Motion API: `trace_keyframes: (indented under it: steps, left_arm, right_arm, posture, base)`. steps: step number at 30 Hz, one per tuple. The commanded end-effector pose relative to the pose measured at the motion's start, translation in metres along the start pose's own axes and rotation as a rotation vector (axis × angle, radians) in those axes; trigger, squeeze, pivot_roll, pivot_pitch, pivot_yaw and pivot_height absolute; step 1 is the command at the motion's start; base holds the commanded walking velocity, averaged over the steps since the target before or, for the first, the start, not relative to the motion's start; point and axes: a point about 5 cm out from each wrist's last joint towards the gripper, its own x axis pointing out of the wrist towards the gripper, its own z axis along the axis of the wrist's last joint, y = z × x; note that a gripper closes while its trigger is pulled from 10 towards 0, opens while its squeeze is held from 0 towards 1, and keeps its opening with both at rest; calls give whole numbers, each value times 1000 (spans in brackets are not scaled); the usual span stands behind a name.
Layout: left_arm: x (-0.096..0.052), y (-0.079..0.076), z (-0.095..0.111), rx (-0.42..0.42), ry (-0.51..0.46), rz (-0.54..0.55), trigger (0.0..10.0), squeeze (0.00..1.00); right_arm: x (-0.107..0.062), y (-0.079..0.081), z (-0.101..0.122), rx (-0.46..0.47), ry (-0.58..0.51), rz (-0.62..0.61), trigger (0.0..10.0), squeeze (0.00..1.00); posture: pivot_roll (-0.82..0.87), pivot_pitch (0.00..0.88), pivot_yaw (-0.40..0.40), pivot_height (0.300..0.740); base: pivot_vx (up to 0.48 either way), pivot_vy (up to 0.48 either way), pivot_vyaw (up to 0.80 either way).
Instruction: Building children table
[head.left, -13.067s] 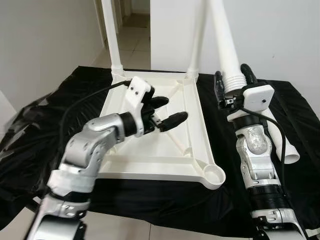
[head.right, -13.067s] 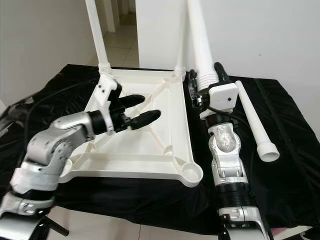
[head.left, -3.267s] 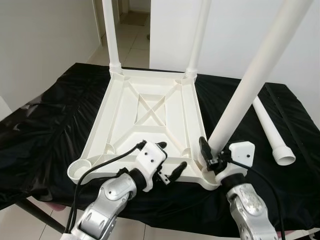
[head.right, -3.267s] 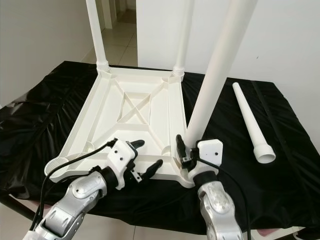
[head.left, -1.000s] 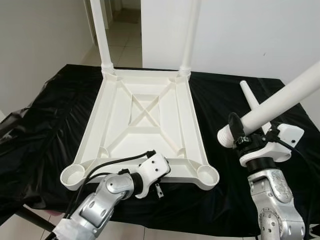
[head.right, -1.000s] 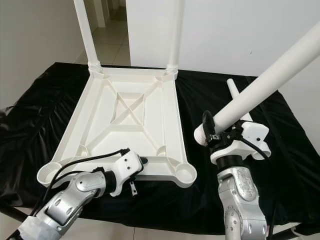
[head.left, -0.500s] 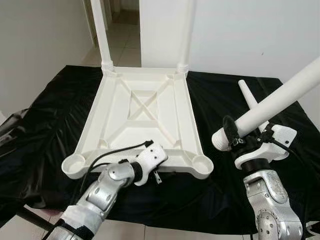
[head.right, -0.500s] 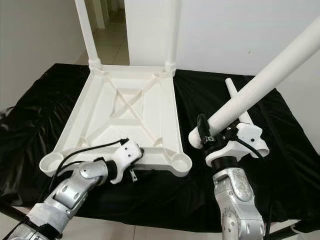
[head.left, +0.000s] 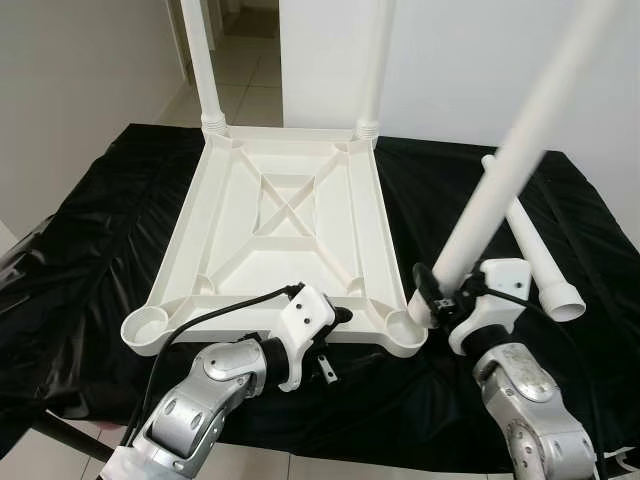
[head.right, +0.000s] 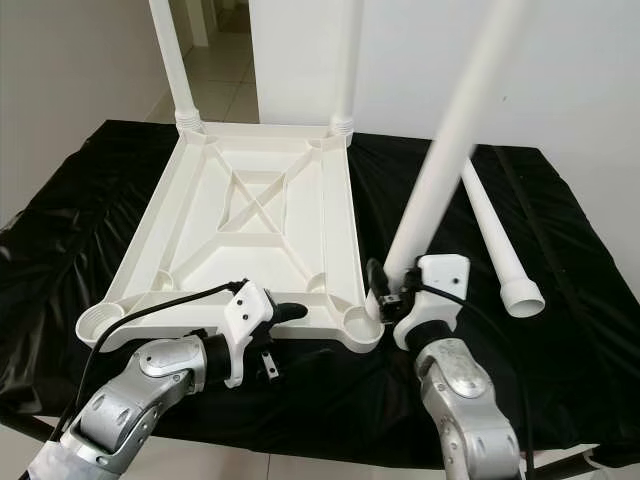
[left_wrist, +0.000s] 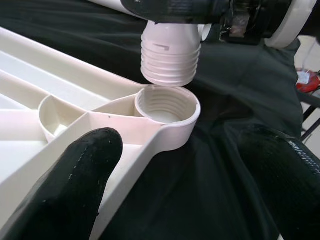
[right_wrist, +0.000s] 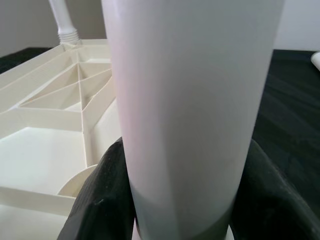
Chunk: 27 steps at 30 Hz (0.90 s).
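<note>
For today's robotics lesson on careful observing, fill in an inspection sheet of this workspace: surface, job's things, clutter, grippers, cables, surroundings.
Surface: black cloth, wrinkled.
Job's things: upturned tabletop with two legs fitted at its far corners; third leg held tilted, its threaded end just above the near right socket; fourth leg lying on the cloth.
Clutter: nothing seen.
Grippers: left gripper open by the tabletop's near edge; right gripper shut on the third leg.
Cables: black cable along the left arm.
Surroundings: white walls, tiled floor beyond.

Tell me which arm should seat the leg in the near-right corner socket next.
Right. The right gripper is shut on the table leg, whose threaded end hangs just above the corner socket. The left gripper, fingers open, straddles the tabletop's near edge, suited to steadying it.
</note>
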Motion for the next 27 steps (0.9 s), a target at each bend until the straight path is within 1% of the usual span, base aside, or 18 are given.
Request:
trace_keyframes:
  steps: [1,7,12,14,18,19,20,24,25,27]
  left_arm:
    - [-3,-3,0,-18,7,-52,10000,0]
    - [-7,-5,3,-14,-4,-47,10000,0]
    - [-9,-5,4,-11,-3,-40,10000,0]
    - [-9,-6,5,-16,-4,-41,10000,0]
    - [-9,-7,6,-17,-6,-46,10000,0]
    - [-10,-9,8,-13,-3,-56,10000,0]
    - [-10,-10,8,-13,0,-59,10000,0]
    - [-12,-10,9,-12,3,-60,10000,0]
    - [-13,-9,9,-10,4,-56,10000,0]
    - [-13,-9,10,-13,3,-57,10000,0]
  right_arm:
    - [3,4,0,-14,3,22,10000,0]
    - [8,14,-2,-35,-3,86,10000,0]
    - [13,21,-2,-16,-24,121,10000,0]
    - [14,25,-3,6,-36,136,10000,0]
    - [14,25,-6,26,-39,140,10000,0]
    - [11,25,-13,29,-20,144,10000,0]
    - [10,24,-16,21,-11,143,10000,0]
    - [4,20,-22,9,7,134,10000,0]
    - [-2,16,-25,-1,22,123,10000,0]
    - [-5,14,-27,-8,30,118,10000,0]
  posture:
    - [-30,80,-10,740]
    - [-21,77,-18,740]
    - [-16,73,-21,740]
    - [-15,72,-23,740]
    - [-14,73,-25,740]
    - [-12,72,-28,740]
    - [-9,71,-30,740]
    - [-11,70,-31,740]
    - [-11,70,-31,740]
    - [-15,71,-28,740]
  base:
    - [0,0,0]
    - [0,0,0]
    - [0,0,0]
    - [0,0,0]
    - [0,0,0]
    - [0,0,0]
    - [0,0,0]
    - [0,0,0]
    - [0,0,0]
    - [0,0,0]
